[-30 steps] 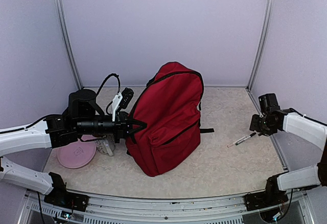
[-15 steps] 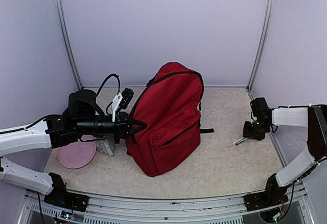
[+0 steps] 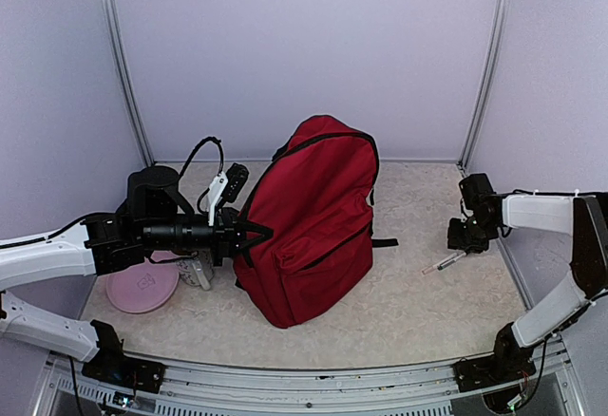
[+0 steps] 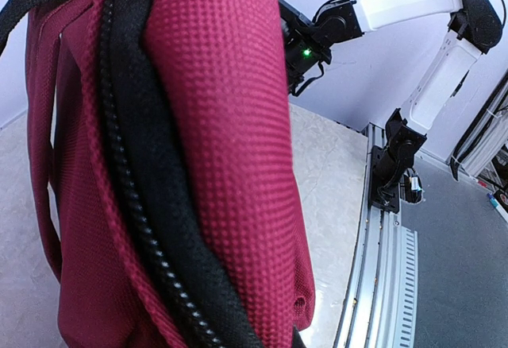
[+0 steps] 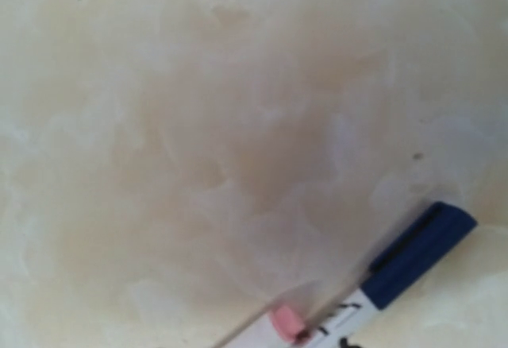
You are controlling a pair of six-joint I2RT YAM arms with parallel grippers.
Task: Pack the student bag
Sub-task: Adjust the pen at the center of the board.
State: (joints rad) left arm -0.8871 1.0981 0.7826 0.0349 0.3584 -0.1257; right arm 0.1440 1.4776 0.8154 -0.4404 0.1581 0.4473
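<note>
The soft, floppy bag (image 3: 318,217) likely handles best by its firmer zip seam at 9 o'clock, where your left gripper (image 3: 255,235) is pinched shut on it; your right gripper (image 3: 460,241) is part open.

Coarse-woven matt cloth student bag (image 4: 230,125)

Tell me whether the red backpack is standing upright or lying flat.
Upright: the student bag stands on its base on the table, top uppermost, leaning slightly.
</note>
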